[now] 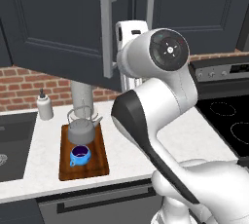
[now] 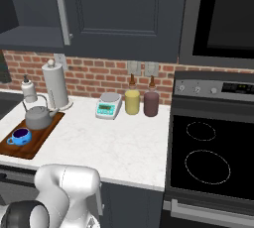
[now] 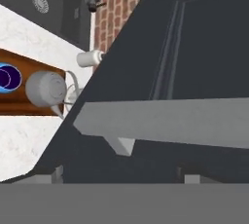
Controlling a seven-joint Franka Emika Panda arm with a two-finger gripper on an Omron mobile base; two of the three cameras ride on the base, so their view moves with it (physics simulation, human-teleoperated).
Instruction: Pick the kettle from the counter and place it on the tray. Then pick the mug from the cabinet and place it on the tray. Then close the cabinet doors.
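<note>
Closing the doors is all that looks left to do: the kettle (image 1: 81, 129) and the blue mug (image 1: 80, 155) both sit on the tray (image 1: 99, 162), kettle toward the brick wall, mug just in front of it toward the counter (image 1: 131, 157) edge; from the right base view the same pair shows spread along the tray, beside the paper-towel roll (image 2: 55, 84); the left door (image 1: 58, 23) stands swung out over the counter, its silver handle (image 1: 106, 32) near the arm's wrist; the right door (image 2: 124, 14) seems shut or nearly so; in the hand view a bar handle (image 3: 165, 121) runs across, close ahead, with the door panel behind it; the gripper's finger tips are barely visible there, so whether they are spread or pressed together cannot be told; nothing appears to be pinched.
</note>
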